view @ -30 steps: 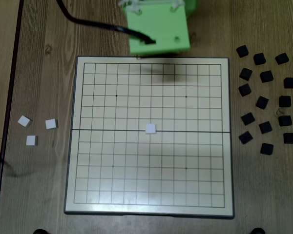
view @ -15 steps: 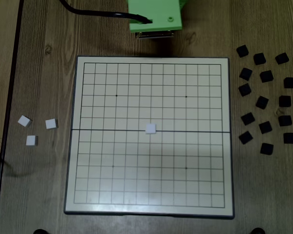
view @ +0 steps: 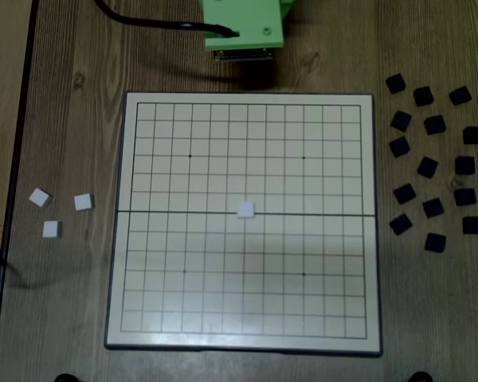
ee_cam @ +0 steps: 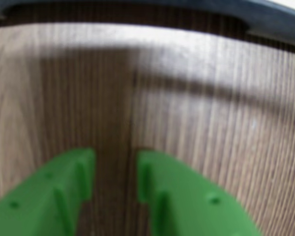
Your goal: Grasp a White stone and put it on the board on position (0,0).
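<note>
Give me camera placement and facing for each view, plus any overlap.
Wrist view: rides on the arm, looking down past the two green fingers of the tool at bare wood table; jaws parted, nothing between them.
Fixed view: above, looking straight down on the board, a White stone at the centre crossing, three more white stones left, black pieces right; only the green arm body shows, at the top edge.
Shared: the wood table and green robot parts; no stone appears in both.
</note>
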